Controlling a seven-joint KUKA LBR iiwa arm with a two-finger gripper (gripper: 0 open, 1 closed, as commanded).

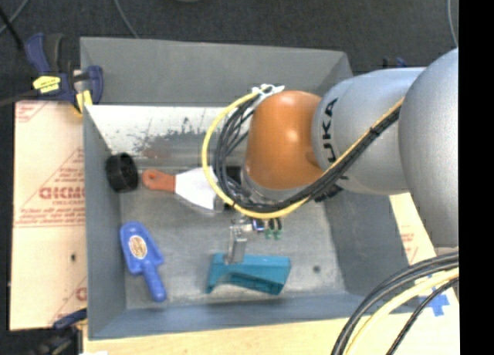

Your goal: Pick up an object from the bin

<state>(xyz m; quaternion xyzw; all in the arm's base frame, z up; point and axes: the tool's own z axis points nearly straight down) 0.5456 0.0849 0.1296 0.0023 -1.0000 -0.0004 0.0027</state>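
My gripper hangs low in the front middle of the bin, just below the arm's orange cover. Its tip is right above the left end of a teal plastic wedge-shaped piece that lies near the bin's front wall; whether it touches the piece I cannot tell. Behind and to the left of the gripper lies a white scraper with an orange handle, its blade partly hidden under the arm's cables.
A black round cap sits at the left wall beside the scraper's handle. A blue toy tool with an orange label lies in the front left corner. The arm and its cables cover the bin's right and back middle.
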